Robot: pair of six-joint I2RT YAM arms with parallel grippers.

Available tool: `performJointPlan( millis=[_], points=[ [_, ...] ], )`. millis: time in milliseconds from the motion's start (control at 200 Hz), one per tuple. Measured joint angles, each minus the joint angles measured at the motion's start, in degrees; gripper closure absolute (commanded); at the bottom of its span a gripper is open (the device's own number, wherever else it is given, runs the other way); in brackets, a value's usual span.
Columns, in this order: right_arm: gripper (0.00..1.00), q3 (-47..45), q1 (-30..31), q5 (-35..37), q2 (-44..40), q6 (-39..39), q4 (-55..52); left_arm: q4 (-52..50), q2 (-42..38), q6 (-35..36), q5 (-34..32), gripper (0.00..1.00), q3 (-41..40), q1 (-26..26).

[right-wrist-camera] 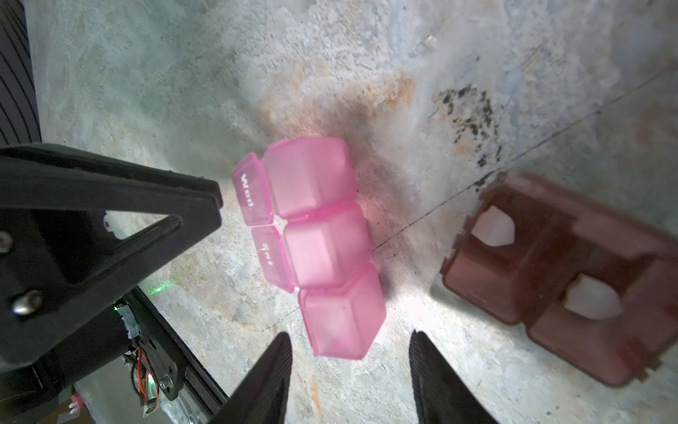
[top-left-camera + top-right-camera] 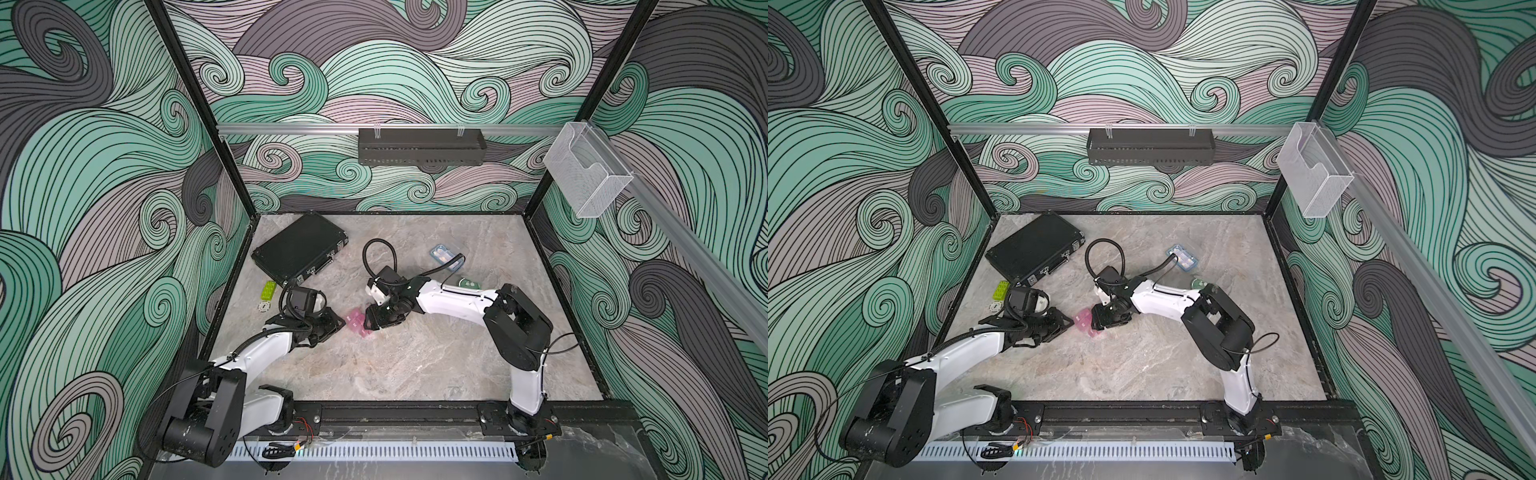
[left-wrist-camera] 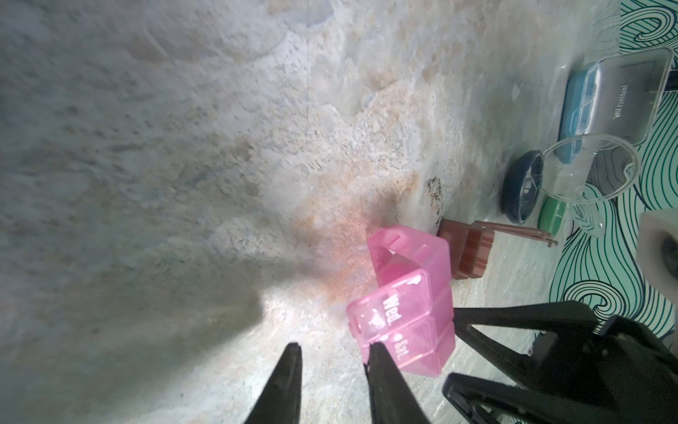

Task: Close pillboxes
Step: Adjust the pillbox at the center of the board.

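The pink pillbox (image 2: 356, 323) (image 2: 1082, 322) was seen lying on the marbled surface (image 2: 415, 365), between the two pincers. In the left wrist view two of its lids, marked "Wed" and "Sat", were seen shut, while the end cell farthest from the left pincer looked open.

The left pincer (image 3: 334, 347) was seen parted, with nothing between its fingers. One fingertip (image 3: 378, 354) was placed just beside a corner of the pink pillbox (image 3: 403, 312); contact could not be told.

The right pincer (image 1: 349, 333) was partly open and gripped nothing. The nearest end cell of the pink pillbox (image 1: 323, 238) lay just beyond its tips.

Just beside the pink pillbox, on the side away from the left pincer, the brown pillbox (image 1: 550, 279) (image 3: 466, 253) was seen open, with a white piece in each cell. Farther off the same way were the dark-blue round pillbox (image 3: 521, 191), the green round pillbox (image 3: 550, 216) and the light-blue pillbox (image 3: 583, 106), the blue ones with clear lids raised.

A black case (image 2: 299, 249) was seen well apart from the pink pillbox, towards the back wall.
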Motion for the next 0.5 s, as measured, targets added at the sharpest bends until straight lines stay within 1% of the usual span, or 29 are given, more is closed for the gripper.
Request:
performJointPlan(
  millis=[205, 335, 440, 500],
  points=[
    [0.46, -0.50, 0.09, -0.20, -1.25, -0.81, -0.48, -0.26, -0.02, 0.04, -0.02, 0.72, 0.00, -0.02],
    [0.52, -0.55, 0.04, -0.15, -2.78, -1.64, -0.57, -0.07, -0.24, -0.17, -0.04, 0.77, -0.17, -0.09],
    [0.56, -0.42, 0.04, -0.13, -3.02, -2.19, -0.63, 0.81, 0.02, -0.83, -0.02, 0.79, -0.68, -0.61],
    [0.56, -0.22, 0.04, -0.09, -2.95, -2.75, -1.16, 1.36, 0.72, -1.16, 0.00, 0.79, -0.83, -1.18]
  ],
)
